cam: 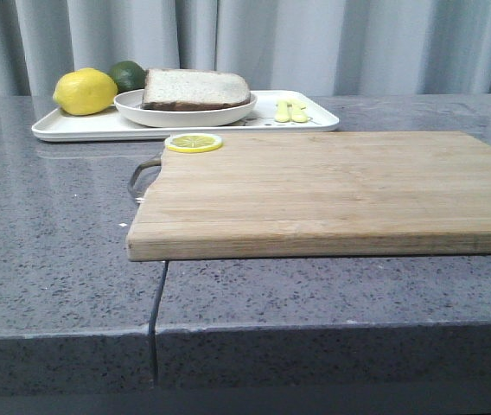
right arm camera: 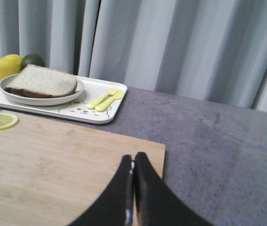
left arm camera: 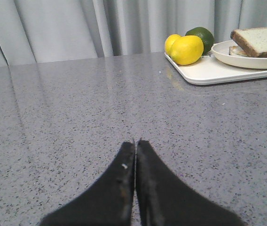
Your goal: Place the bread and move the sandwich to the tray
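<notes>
Two grippers are seen only in their wrist views, and both are pressed closed with nothing held: the left gripper (left arm camera: 135, 141) hangs over bare speckled grey countertop (cam: 55, 259), the right gripper (right arm camera: 134, 155) over the near right part of the wooden board (cam: 332, 190).

At the far left, a yellow lemon (cam: 85, 91) and a dark green lime (cam: 129, 74) are set on the tray (cam: 81, 130), a flat white rectangle with rounded corners and a low rim. Just to their right, still on the tray, a round white plate (cam: 185, 110) is found, and the sandwich (cam: 195, 89) lies in its well, topped by the bread (right arm camera: 42, 81), a thick square slice with pale speckled crumb and dark crust. No egg can be made out from these angles. The task is therefore judged to be essentially done.

The slice is judged light, soft and easily crushed; it would best be taken by opposite crust edges, with gentle pressure, since the stack could slide apart. The glazed plate looks smooth and slippery, so its rim would be the safer hold.

Further right on the tray, a small yellow fork and spoon (cam: 291, 111) lie beside a printed drawing. A lemon slice (cam: 194, 143) rests on the board's far left corner. The board is pale bamboo with a straight grain and a metal handle (cam: 142, 177) at its left end.
</notes>
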`<action>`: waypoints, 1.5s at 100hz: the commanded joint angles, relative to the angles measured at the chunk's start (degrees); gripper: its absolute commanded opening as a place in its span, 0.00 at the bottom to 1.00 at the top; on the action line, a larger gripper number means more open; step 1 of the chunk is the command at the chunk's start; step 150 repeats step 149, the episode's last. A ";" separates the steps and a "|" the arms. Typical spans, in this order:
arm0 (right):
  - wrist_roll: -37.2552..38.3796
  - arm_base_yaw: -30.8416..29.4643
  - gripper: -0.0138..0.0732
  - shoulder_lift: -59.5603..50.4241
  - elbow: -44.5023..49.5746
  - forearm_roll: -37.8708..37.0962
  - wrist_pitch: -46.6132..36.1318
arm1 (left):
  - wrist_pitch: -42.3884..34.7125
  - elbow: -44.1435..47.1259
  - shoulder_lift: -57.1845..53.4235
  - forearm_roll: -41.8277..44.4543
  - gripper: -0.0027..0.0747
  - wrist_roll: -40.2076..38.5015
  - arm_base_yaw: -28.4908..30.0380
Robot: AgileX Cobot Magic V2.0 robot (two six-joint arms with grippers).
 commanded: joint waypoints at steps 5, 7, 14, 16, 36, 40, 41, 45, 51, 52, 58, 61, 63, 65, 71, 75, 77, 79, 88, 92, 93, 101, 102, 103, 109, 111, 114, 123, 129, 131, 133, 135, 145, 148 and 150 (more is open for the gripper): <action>8.00 -2.02 0.02 -2.72 2.10 -7.07 -4.14 | -4.67 0.91 -1.88 -0.40 0.01 -0.61 -0.16; 8.00 -2.34 0.02 -3.14 2.81 -7.07 -4.19 | -4.67 0.91 -1.88 -0.40 0.01 -0.61 -0.16; 8.00 -3.52 0.02 -5.49 5.13 -7.02 -4.19 | -4.67 0.91 -1.88 -0.40 0.01 -0.61 -0.16; 8.00 -3.78 0.02 -6.27 5.78 -7.02 -4.19 | -4.67 0.91 -1.88 -0.40 0.01 -0.61 -0.16; 8.00 -6.84 0.02 -13.11 10.63 -6.86 -4.19 | -4.67 0.91 -1.88 -0.40 0.01 -0.61 -0.16; 8.00 -7.21 0.02 -14.16 11.25 -6.86 -4.13 | -4.67 0.91 -1.88 -0.40 0.01 -0.61 -0.16; 8.00 -7.27 0.02 -14.33 11.49 -6.86 -4.13 | -4.67 0.91 -1.88 -0.40 0.01 -0.61 -0.16; 8.00 -7.46 0.02 -15.28 12.21 -6.86 -4.13 | -4.67 0.91 -1.88 -0.40 0.01 -0.61 -0.16; 8.00 -7.45 0.02 -16.46 13.22 -6.86 -4.17 | -4.67 0.91 -1.88 -0.40 0.01 -0.61 -0.16; 8.00 -7.45 0.02 -16.72 13.50 -6.86 -4.17 | -4.67 0.91 -1.88 -0.40 0.01 -0.61 -0.16; 8.00 -7.45 0.02 -17.57 14.68 -6.86 -4.47 | -4.67 0.91 -1.88 -0.40 0.01 -0.61 -0.16; 8.11 -7.45 0.02 -17.50 14.77 -6.86 -3.95 | -4.67 0.91 -1.88 -0.40 0.01 -0.61 -0.16; 8.11 -7.45 0.02 -17.51 14.72 -6.86 -3.48 | -4.67 0.91 -1.88 -0.40 0.01 -0.61 -0.16; 8.11 -7.45 0.02 -17.51 14.66 -6.86 -3.48 | -4.67 0.91 -1.88 -0.40 0.01 -0.61 -0.16; 8.11 -7.45 0.02 -17.51 14.67 -6.86 -3.54 | -4.67 0.91 -1.88 -0.40 0.01 -0.61 -0.16; 8.11 -7.45 0.02 -17.51 14.67 -6.86 -3.61 | -4.67 0.91 -1.88 -0.40 0.01 -0.61 -0.16; 8.11 -7.45 0.02 -17.51 14.67 -6.86 -3.61 | -4.67 0.91 -1.88 -0.40 0.01 -0.61 -0.16; 8.11 -7.45 0.02 -17.51 14.67 -6.86 -3.61 | -4.67 0.91 -1.88 -0.40 0.01 -0.61 -0.16; 8.11 -7.45 0.02 -17.51 14.67 -6.86 -3.66 | -4.67 0.91 -1.88 -0.40 0.01 -0.61 -0.16; 8.11 -7.45 0.02 -17.51 14.67 -6.86 -3.66 | -4.67 0.91 -1.88 -0.40 0.01 -0.61 -0.16; 8.11 -7.45 0.02 -17.51 14.67 -6.86 -3.66 | -4.67 0.91 -1.88 -0.40 0.01 -0.61 -0.16; 8.11 -7.45 0.02 -17.51 14.67 -6.86 -3.66 | -4.67 0.91 -1.88 -0.40 0.01 -0.61 -0.16; 8.11 -7.45 0.02 -17.51 14.67 -6.86 -3.66 | -4.67 0.91 -1.88 -0.40 0.01 -0.61 -0.16; 8.11 -7.45 0.02 -17.51 14.67 -6.86 -3.66 | -4.67 0.91 -1.88 -0.40 0.01 -0.61 -0.16; 8.11 -7.45 0.02 -17.51 14.67 -6.86 -3.66 | -4.67 0.91 -1.88 -0.40 0.01 -0.61 -0.16; 8.11 -7.45 0.02 -17.51 14.67 -6.86 -3.66 | -4.67 0.91 -1.88 -0.40 0.01 -0.61 -0.16; 8.11 -7.45 0.02 -17.51 14.67 -6.86 -3.66 | -4.67 0.91 -1.88 -0.40 0.01 -0.61 -0.16; 8.11 -7.45 0.02 -17.51 14.67 -6.86 -3.66 | -4.67 0.91 -1.88 -0.40 0.01 -0.61 -0.16; 8.11 -7.45 0.02 -17.51 14.67 -6.86 -3.66 | -4.67 0.91 -1.88 -0.40 0.01 -0.61 -0.16; 8.11 -7.45 0.02 -17.51 14.67 -6.86 -3.66 | -4.67 0.91 -1.88 -0.40 0.01 -0.61 -0.16; 8.11 -7.45 0.02 -17.51 14.67 -6.86 -3.66 | -4.67 0.91 -1.88 -0.40 0.01 -0.61 -0.16; 8.11 -7.45 0.02 -17.51 14.67 -6.86 -3.66 | -4.67 0.91 -1.88 -0.40 0.01 -0.61 -0.16; 8.11 -7.45 0.02 -17.51 14.67 -6.86 -3.66 | -4.67 0.91 -1.88 -0.40 0.01 -0.61 -0.16; 8.11 -7.45 0.02 -17.51 14.67 -6.86 -3.66 | -4.67 0.91 -1.88 -0.40 0.01 -0.61 -0.16; 8.11 -7.45 0.02 -17.51 14.67 -6.86 -3.66 | -4.67 0.91 -1.88 -0.40 0.01 -0.61 -0.16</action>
